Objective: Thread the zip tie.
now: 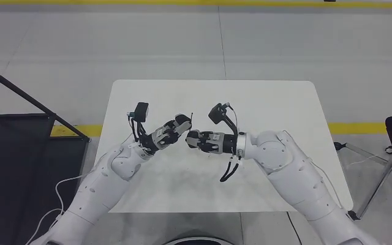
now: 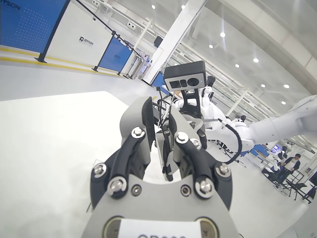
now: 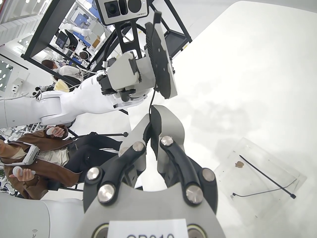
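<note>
Closest to the lens, the right gripper (image 3: 151,115) has its jaws pressed together on the lower end of the black zip tie (image 3: 157,17). From that grip the thin strap rises clear of the right gripper. It passes up between the jaws of the left gripper (image 3: 154,35), which sits just beyond the right gripper's tips. The tie's squared end pokes out past the far tips of the left gripper.

Seen from the left wrist, the left jaws stand slightly apart, with the strap in the gap and the right gripper close behind it. Both grippers are above the middle of the white worktop (image 1: 275,122). Off to one side of the right gripper, a clear plastic sheet (image 3: 247,182) lies flat on the worktop. It carries two spare ties (image 3: 266,177), one straight and one curved.
</note>
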Robot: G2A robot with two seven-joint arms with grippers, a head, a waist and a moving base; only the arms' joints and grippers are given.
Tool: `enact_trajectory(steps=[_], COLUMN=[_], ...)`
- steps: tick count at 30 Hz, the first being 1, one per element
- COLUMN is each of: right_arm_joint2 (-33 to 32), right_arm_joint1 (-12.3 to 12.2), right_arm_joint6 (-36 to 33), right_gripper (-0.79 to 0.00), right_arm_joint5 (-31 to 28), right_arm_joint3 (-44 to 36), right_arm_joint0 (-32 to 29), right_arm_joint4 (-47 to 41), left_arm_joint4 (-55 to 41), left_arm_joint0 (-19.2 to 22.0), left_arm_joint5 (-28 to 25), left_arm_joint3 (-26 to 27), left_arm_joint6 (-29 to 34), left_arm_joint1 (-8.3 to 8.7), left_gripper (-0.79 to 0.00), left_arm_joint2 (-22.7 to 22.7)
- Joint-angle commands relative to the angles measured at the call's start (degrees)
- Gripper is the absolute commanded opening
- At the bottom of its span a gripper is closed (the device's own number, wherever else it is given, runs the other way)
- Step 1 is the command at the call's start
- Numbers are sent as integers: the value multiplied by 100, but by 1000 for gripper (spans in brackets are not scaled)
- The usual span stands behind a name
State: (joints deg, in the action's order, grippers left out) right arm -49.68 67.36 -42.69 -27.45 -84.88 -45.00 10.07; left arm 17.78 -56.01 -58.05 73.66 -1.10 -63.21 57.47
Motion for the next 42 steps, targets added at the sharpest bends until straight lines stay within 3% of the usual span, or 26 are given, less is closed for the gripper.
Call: enact_trajectory(steps=[1,15,42], right_arm_joint2=[3,29,29], right_arm_joint1=[6,52,121], right_arm_joint6=[-17,-116,-264], right_gripper=[-785,-785,-785], right_arm_joint5=[-6,-7,20], right_arm_joint3=[6,49,145], right_arm_joint0=[2,40,90], right_arm_joint4=[-2,13,-20], left_arm_joint4=[-103,-262,-259], left_arm_joint0=[-1,38,0], left_arm_joint5=[5,5,5], left_arm_joint3=[36,-26,-35], left_arm_joint6=[56,326,397], left_arm_joint1=[-9,-63,-160], left_gripper=[-557,-613,-634], left_arm_joint2=[-15,-19,98])
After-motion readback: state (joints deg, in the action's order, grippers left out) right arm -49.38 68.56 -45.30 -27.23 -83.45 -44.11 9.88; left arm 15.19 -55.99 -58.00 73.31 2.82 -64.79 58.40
